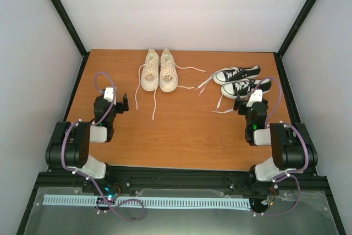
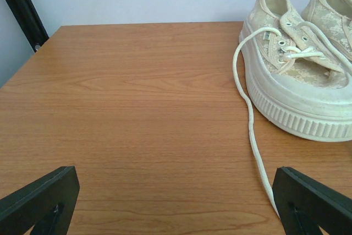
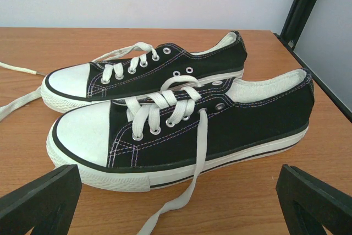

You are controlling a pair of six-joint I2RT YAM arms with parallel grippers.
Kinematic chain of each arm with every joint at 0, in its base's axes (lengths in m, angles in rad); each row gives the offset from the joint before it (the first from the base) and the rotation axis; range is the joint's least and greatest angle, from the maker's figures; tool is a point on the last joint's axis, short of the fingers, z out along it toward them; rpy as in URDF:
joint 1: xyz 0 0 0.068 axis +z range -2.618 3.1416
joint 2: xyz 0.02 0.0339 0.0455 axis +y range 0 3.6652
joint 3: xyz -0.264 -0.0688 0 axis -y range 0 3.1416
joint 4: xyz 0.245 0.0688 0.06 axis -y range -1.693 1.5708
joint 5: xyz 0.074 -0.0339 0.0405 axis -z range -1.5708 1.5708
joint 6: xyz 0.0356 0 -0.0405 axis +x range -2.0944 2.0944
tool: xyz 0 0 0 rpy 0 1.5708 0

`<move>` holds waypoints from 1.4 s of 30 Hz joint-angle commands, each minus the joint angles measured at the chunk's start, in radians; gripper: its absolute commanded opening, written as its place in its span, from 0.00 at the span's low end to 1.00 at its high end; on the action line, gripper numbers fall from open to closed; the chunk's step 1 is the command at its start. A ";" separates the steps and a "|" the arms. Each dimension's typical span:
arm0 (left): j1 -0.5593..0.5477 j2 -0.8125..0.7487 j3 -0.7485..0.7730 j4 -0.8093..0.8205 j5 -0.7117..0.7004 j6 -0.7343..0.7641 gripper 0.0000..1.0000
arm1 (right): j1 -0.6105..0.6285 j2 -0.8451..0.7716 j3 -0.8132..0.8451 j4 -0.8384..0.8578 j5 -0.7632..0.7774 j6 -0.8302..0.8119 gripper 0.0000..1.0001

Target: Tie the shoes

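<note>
Your table (image 1: 181, 136) has the cream shoes (image 1: 159, 71) at the far edge, left of centre, side by side, laces untied and trailing toward the arms. The black sneakers (image 1: 242, 81) sit far right, straight in front of your right gripper (image 3: 180, 177). It's spread wide and empty, same as the left gripper (image 2: 176, 182). Risk imo: the right arm goes for the wrong pair, or the left tugs that trailing lace (image 2: 253, 136) and drags the shoe.

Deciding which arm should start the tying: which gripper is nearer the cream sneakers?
Left. The left gripper sits open just short and left of the cream sneakers, one lace trailing toward it. The right gripper faces the black sneakers, farther right.
</note>
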 commanded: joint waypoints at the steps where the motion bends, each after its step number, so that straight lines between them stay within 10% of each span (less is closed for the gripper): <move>1: 0.007 0.005 0.022 0.056 0.010 -0.006 1.00 | -0.008 0.001 0.014 0.052 -0.001 -0.003 1.00; 7: 0.006 -0.059 0.455 -0.665 0.079 0.041 1.00 | -0.013 -0.012 0.029 0.006 -0.019 -0.001 1.00; 16: -0.007 0.081 0.922 -1.149 0.123 -0.019 0.91 | -0.050 -0.315 0.240 -0.540 0.057 0.150 1.00; 31: -0.159 0.839 1.835 -1.558 0.093 0.030 0.99 | 0.084 -0.371 0.496 -1.048 -0.139 0.258 0.94; 42: -0.190 0.977 1.901 -1.529 0.086 -0.027 0.91 | 0.263 -0.343 0.549 -1.156 -0.072 0.247 0.87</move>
